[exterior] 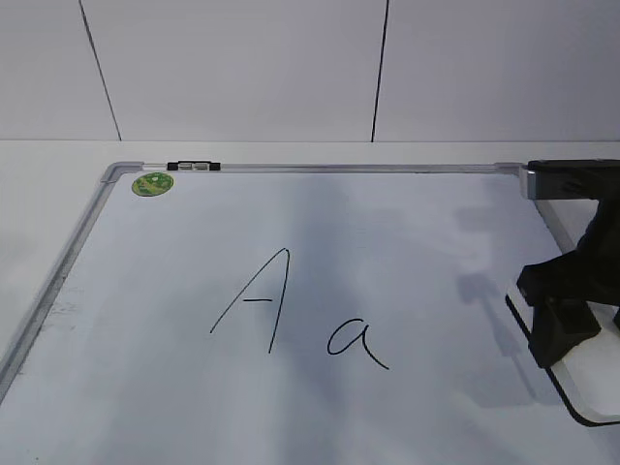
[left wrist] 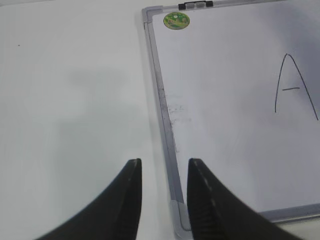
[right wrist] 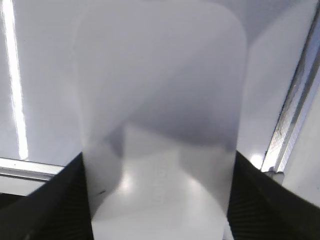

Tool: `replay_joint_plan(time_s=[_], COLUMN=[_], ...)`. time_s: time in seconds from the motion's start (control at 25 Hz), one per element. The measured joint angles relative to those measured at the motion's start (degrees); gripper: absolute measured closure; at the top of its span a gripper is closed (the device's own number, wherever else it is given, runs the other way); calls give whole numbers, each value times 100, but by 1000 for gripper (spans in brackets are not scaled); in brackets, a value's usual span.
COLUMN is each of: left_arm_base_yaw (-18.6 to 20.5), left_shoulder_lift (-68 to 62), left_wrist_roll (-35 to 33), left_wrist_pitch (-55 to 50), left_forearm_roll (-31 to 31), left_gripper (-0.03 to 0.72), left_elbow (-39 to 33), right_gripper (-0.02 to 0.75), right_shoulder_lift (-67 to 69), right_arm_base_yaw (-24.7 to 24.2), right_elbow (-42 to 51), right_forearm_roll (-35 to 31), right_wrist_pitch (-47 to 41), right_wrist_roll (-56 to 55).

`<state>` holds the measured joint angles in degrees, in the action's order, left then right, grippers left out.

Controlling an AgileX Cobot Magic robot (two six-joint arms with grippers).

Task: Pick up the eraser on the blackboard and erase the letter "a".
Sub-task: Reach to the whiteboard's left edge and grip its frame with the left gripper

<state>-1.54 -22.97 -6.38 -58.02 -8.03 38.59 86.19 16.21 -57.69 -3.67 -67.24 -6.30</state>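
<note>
The white eraser (exterior: 591,383) lies on the blackboard (exterior: 387,232) at its right edge. My right gripper (exterior: 562,325) sits over it, with a finger pressed against each long side. In the right wrist view the eraser (right wrist: 160,100) fills the space between the jaws (right wrist: 157,200). The small letter "a" (exterior: 354,341) is in the middle of the board, left of the eraser and whole. My left gripper (left wrist: 164,170) is open and empty, and hovers over the board's near-left corner (left wrist: 180,210).
A tall capital "A" (exterior: 257,300) stands left of the "a". A round green sticker (exterior: 152,183) and a black clip (exterior: 194,166) are at the board's far-left corner. The silver frame (right wrist: 292,115) runs close beside the eraser. White table surrounds the board.
</note>
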Motion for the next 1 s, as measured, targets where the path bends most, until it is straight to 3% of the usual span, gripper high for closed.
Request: replay_joint_plan(time_s=[0.32,1.0], left_arm_base_yaw=[0,0], left_shoulder_lift=[-1708,-5560], left_wrist_roll=[10,10], left_wrist_pitch=[544,648], left_forearm_roll=[-89,-474], left_gripper=[449,449], left_elbow=[702,1800], right_gripper=[178,178], right_shoulder_lift=[0,0], right_arm_base_yaw=[0,0], right_elbow=[0,-10], right_forearm_roll=[-75,-222], right_wrist_pitch=[23,45], right_wrist_roll=[61,232])
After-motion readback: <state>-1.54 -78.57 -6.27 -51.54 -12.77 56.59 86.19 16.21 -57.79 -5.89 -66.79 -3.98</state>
